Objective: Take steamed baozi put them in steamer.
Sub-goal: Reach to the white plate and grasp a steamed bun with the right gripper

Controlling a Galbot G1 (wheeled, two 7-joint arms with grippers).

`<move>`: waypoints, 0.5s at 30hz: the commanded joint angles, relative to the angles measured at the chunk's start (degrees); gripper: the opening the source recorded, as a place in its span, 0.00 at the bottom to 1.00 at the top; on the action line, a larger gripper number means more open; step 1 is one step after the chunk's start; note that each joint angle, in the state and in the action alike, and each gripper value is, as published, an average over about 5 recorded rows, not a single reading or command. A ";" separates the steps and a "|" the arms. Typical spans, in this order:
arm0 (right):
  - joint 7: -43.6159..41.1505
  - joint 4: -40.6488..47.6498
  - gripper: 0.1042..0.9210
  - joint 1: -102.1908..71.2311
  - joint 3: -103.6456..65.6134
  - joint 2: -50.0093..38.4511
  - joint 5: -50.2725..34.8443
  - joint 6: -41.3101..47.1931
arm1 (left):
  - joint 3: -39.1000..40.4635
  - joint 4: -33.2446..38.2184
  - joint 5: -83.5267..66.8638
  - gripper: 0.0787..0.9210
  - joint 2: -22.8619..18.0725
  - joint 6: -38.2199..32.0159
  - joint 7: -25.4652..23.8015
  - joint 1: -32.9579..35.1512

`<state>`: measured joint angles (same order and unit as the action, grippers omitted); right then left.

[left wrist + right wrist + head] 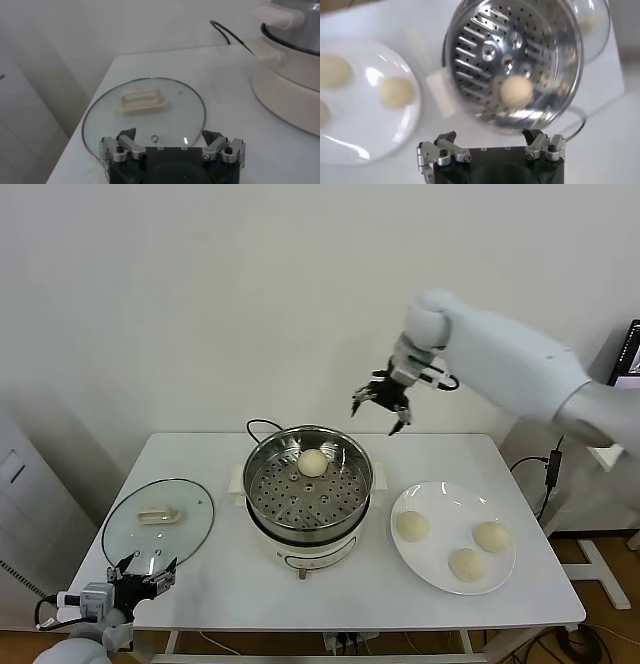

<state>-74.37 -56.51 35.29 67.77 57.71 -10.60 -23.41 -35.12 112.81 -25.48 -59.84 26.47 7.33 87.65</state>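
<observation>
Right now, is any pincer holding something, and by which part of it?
Nothing is held. The right pincer hangs open and empty in the air behind the steamer. The left pincer waits open near the glass lid, not touching it.

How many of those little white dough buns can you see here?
4. One round cream-white bun lies in the shiny steel steamer basket, toward its far side. Three more sit apart on the flat white plate. None looks hidden.

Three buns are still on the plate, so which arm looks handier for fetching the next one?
The right. Its open, empty right gripper hovers above the table behind the steamer, on the plate's side. The left gripper sits far off by the glass lid.
</observation>
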 commanded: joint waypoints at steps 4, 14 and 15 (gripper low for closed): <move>2.10 -6.43 0.88 -2.65 7.47 -11.24 -12.67 26.23 | 0.07 -0.23 -0.05 0.88 0.02 -0.01 -0.02 -0.15; 5.98 -4.77 0.88 -12.71 2.57 -10.39 -11.38 28.27 | 0.06 0.07 0.14 0.88 -0.52 0.18 0.00 -0.13; 6.19 -4.39 0.88 -13.79 1.89 -10.18 -10.90 28.32 | 0.05 0.13 0.16 0.88 -0.58 0.19 0.00 -0.09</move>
<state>-70.52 -60.23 28.78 70.97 49.98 -19.47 -1.93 -35.04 112.95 -25.35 -60.29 26.60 7.34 87.54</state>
